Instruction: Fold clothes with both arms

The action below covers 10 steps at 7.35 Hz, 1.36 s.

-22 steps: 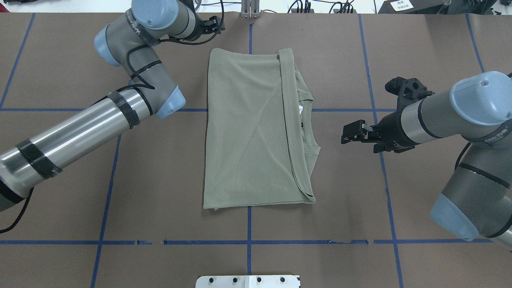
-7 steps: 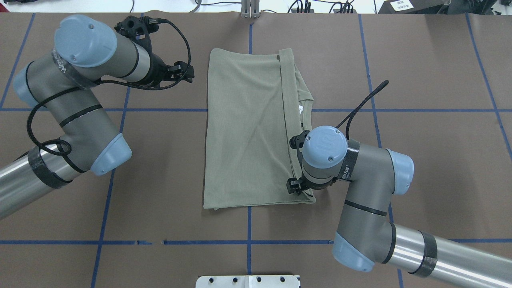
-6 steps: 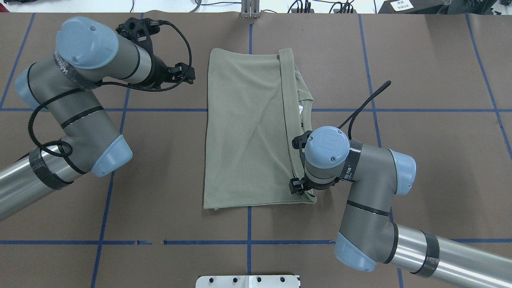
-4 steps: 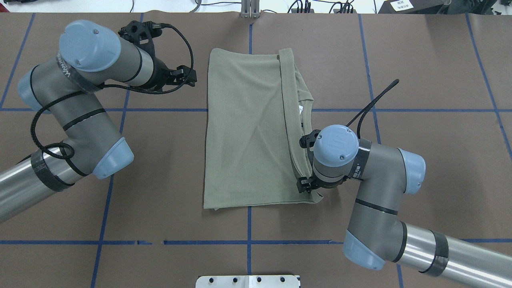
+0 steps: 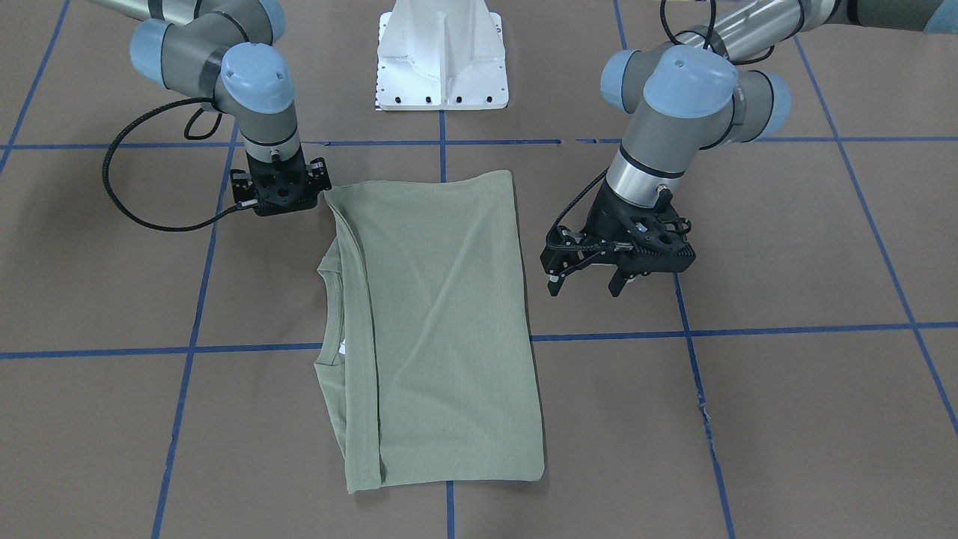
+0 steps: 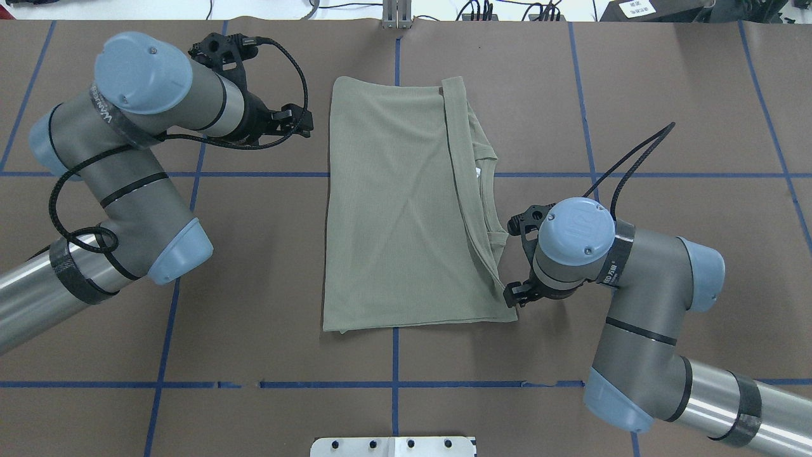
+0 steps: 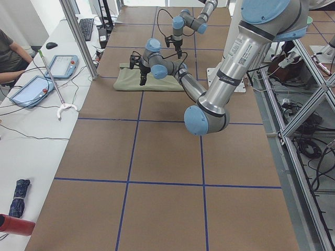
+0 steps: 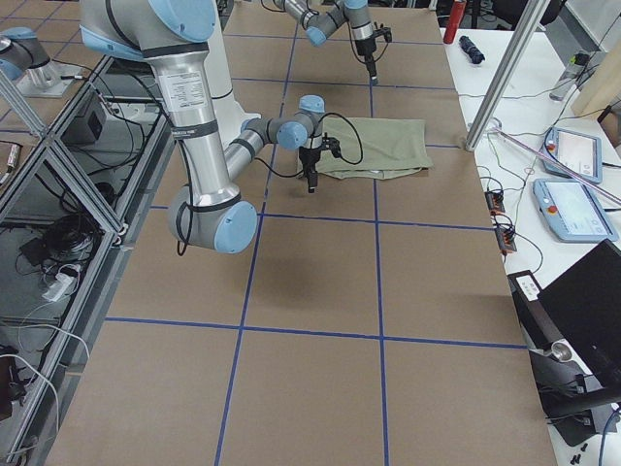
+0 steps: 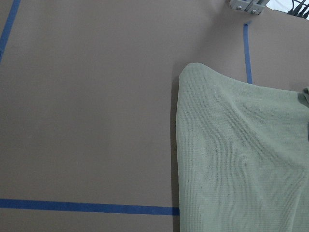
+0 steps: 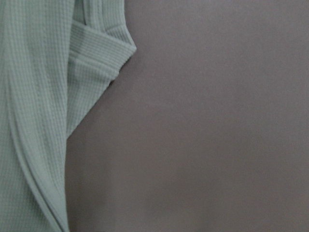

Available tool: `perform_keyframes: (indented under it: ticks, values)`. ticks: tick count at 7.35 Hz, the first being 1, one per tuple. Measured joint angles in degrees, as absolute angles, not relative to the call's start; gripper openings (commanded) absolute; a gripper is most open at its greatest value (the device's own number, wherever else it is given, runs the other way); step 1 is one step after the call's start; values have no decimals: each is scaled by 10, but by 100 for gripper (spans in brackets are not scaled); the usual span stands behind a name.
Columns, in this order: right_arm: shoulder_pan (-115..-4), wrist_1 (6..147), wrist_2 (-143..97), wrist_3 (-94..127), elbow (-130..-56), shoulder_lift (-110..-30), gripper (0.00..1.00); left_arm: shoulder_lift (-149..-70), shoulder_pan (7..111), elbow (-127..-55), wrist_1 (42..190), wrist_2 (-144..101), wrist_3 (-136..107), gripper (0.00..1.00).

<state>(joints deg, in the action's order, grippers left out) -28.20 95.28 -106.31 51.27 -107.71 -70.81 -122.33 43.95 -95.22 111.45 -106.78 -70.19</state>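
The sage-green shirt [image 6: 399, 209] lies folded into a long rectangle in the middle of the table, also seen from the front [image 5: 441, 314]. Its neck and white tag [image 6: 474, 174] are on the robot's right side. My left gripper [image 5: 583, 286] is open and empty, hovering just off the shirt's left edge near the far corner [image 6: 307, 124]. My right gripper [image 6: 512, 296] points down low at the shirt's near right corner [image 5: 278, 202]. Its fingers are hidden under the wrist. The right wrist view shows shirt layers [image 10: 34, 96] beside bare table.
The white pedestal base [image 5: 441, 56] stands at the robot's edge of the brown table, which carries blue tape lines [image 6: 394, 355]. A black cable [image 5: 127, 187] loops off the right wrist. A side bench with tablets [image 7: 31, 89] and a seated person lies beyond the far edge.
My right arm swung in to the shirt's near right corner, then slid right; the corner drew out a little to the right. My left gripper rose a little beside the shirt's left edge.
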Motion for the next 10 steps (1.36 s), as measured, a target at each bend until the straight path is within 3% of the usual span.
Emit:
perform_keyframes:
  ticks: [5,10]
  values:
    - [-304,955,-1058,506,-952,-550,100,-1222,439,-950,1116,-1068,-695,100]
    - [-298,969,-1069,503,-942,-576,100,-1222,439,-949,1118,-1068,-698,100]
